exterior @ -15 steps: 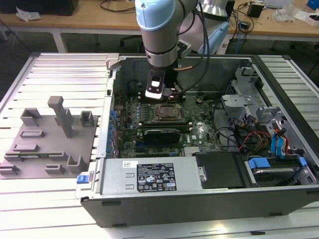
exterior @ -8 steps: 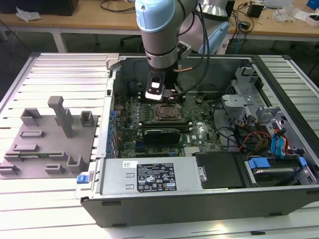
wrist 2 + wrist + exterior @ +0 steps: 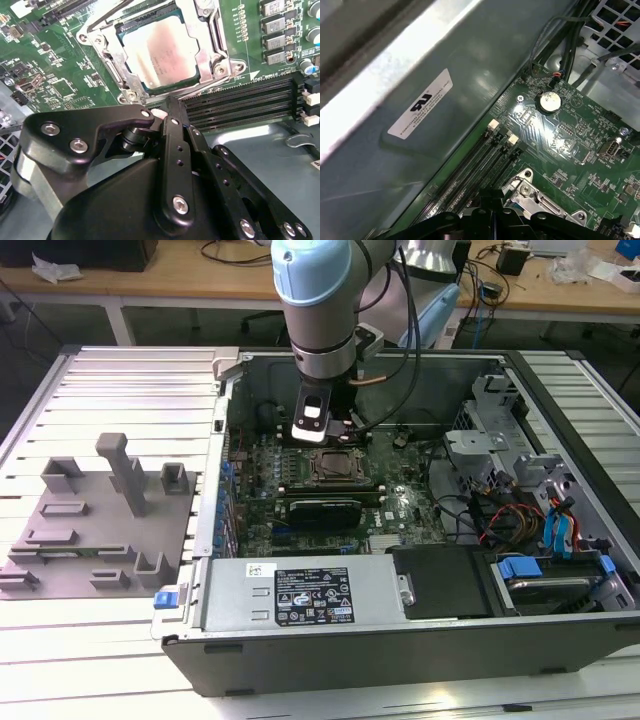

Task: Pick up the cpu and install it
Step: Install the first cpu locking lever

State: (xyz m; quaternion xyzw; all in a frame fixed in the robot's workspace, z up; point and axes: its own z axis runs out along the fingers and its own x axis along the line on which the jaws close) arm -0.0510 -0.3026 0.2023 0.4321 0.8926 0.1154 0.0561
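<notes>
Slatted metal surface [image 3: 120, 380] carries an open computer case [image 3: 400, 640]. Inside, the cpu [image 3: 160, 50] lies flat in its socket frame [image 3: 207, 55] on the green motherboard [image 3: 65, 75]. End effector [image 3: 170, 105] hovers over the memory slots [image 3: 240, 100], just beside that frame — closed.

In the second wrist view the end effector [image 3: 169, 111] and its black linkage cover the near edge of the socket frame [image 3: 207, 55] and one end of the memory slots [image 3: 240, 102]. The picture's edge cuts off the frame's far side beyond the cpu [image 3: 159, 50], whose print is blurred. In the exterior view the arm [image 3: 318, 310], cut off at the picture's top, hides part of the motherboard [image 3: 400, 505], and the print on the power supply label [image 3: 312, 596] is too small to make out.
</notes>
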